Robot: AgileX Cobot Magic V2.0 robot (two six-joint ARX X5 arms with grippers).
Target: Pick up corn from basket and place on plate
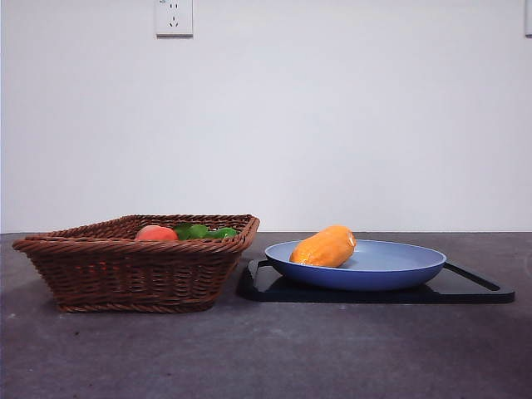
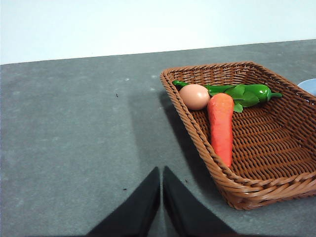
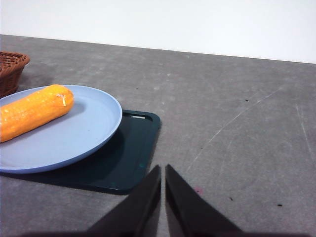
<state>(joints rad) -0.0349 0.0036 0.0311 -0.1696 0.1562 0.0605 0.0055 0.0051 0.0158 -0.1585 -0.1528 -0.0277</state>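
Look at the front view and you find the corn [image 1: 326, 247] lying on its side in the left part of the blue plate [image 1: 399, 274], right of centre in the frame, tilted slightly with its right end higher. The plate sits on a flat black tray [image 1: 474, 291], and the basket [image 1: 133, 266] stands just beside the tray at lower left.

Neither gripper appears in the front view. In the right wrist view, the right gripper [image 3: 162, 174] rises at the bottom centre with its jaws pressed together, holding nothing. The corn [image 3: 34, 111] lies at the left edge of that frame on the plate [image 3: 94, 123], well apart from the jaw tips, with bare tray [image 3: 133, 158] between them. Its far left end is cut off by the frame edge, as is the plate's left side.

In the left wrist view, the left gripper [image 2: 161, 175] also stands closed and empty at the bottom centre over the grey table [image 2: 74, 148], beside the basket [image 2: 197, 133] but not touching it. Inside the basket you see a carrot [image 2: 222, 126], a light-brown egg [image 2: 194, 96] and green items [image 2: 244, 93]. From the front, the basket wall hides the carrot entirely, and only the tops of the egg [image 1: 155, 233] and the green items [image 1: 204, 232] show above the rim. A sliver of the plate [image 2: 308, 86] shows at the right edge of the left wrist view.
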